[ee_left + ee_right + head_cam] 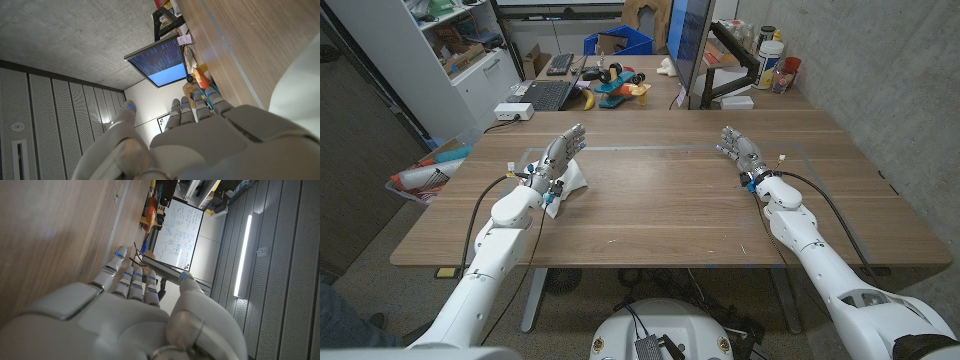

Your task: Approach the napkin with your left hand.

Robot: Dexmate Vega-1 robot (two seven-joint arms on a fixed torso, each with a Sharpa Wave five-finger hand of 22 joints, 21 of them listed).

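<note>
A: How is the left hand (557, 157)?
B: Fingers straight and apart, holding nothing, just beside the folded white paper napkin (567, 186) on the wooden table (660, 215).
A: And the right hand (741, 152)?
B: Also spread and empty, well apart from it.
A: Anything between?
B: Bare wood. One napkin; a laptop (542, 95) sits beyond.

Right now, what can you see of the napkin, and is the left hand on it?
The napkin is white, folded and standing up in a peak on the wooden table, on the robot's left side. The left hand, fingers extended, is right beside and partly over it; actual contact cannot be confirmed. Its pale edge also shows in the left wrist view.
</note>
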